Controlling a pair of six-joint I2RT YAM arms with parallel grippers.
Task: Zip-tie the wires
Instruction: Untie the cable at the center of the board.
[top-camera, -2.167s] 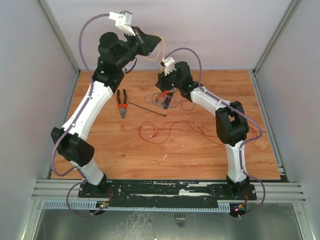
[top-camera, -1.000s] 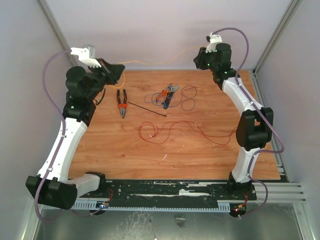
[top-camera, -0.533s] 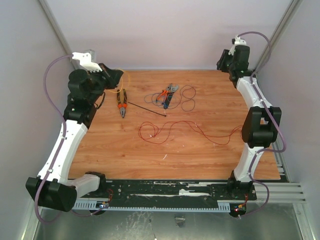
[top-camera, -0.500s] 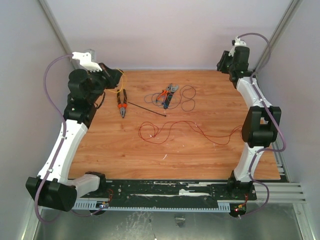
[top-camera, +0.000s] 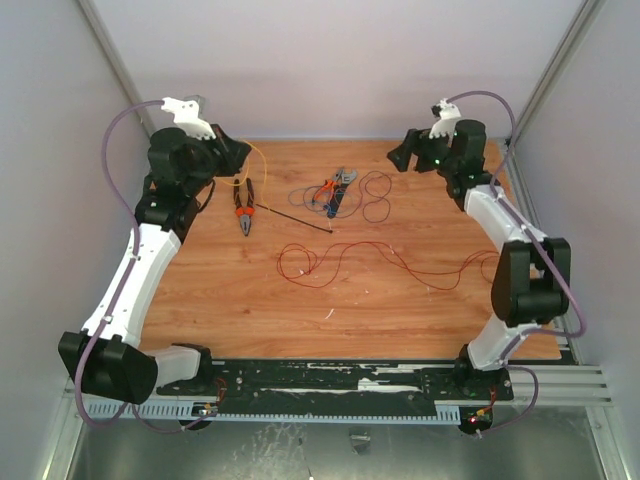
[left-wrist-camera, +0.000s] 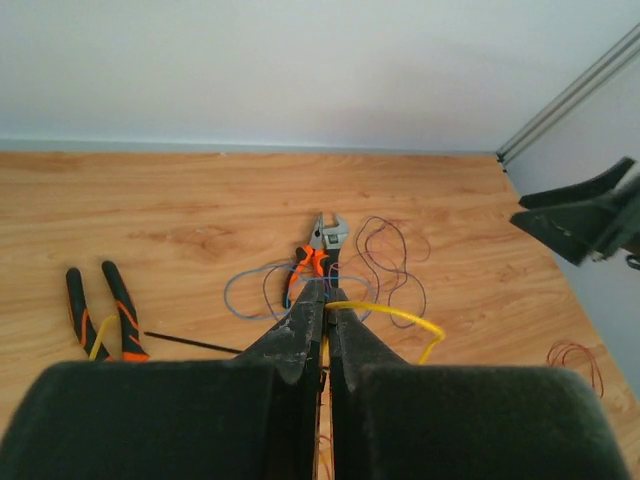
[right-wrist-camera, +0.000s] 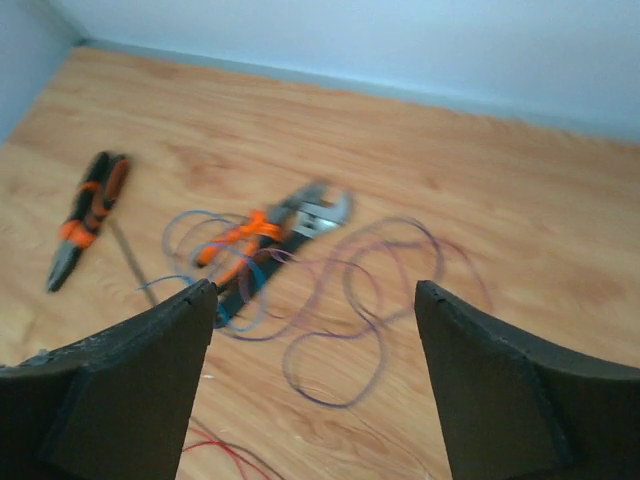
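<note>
I'm looking down on a wood-grain worktop (top-camera: 250, 300) closed in by plain pale walls (top-camera: 350, 70). Aluminium posts (top-camera: 117, 70) stand in the far corners and an aluminium rail (top-camera: 110, 380) runs along the near edge.

I take the orange-handled pliers (top-camera: 243, 207) as my marker. The black zip tie (top-camera: 292, 217) lies flat on the wood. One end is just beside the pliers and the strip runs away to their right. At its other end sits a loose tangle of blue and purple wires (top-camera: 375, 197), wound around a second tool with orange grips and a metal head (top-camera: 338, 182). Nearer to me than that tangle, and also right of the pliers, the red wires (top-camera: 300, 262) sprawl in long loops.

My left hand (top-camera: 243, 152) hangs in the air just beyond the pliers, on their far side. From its wrist camera I see the fingers (left-wrist-camera: 300, 335) clenched together on a yellow wire (left-wrist-camera: 385, 311), which arcs out of the tips and droops. The zip tie lies below and ahead of this hand, apart from it.

My right hand (right-wrist-camera: 315, 288) is raised far to the right of the pliers, past the tangle. Its fingers (right-wrist-camera: 150, 350) are spread wide and released, with nothing between them. The zip tie is well apart from it.
</note>
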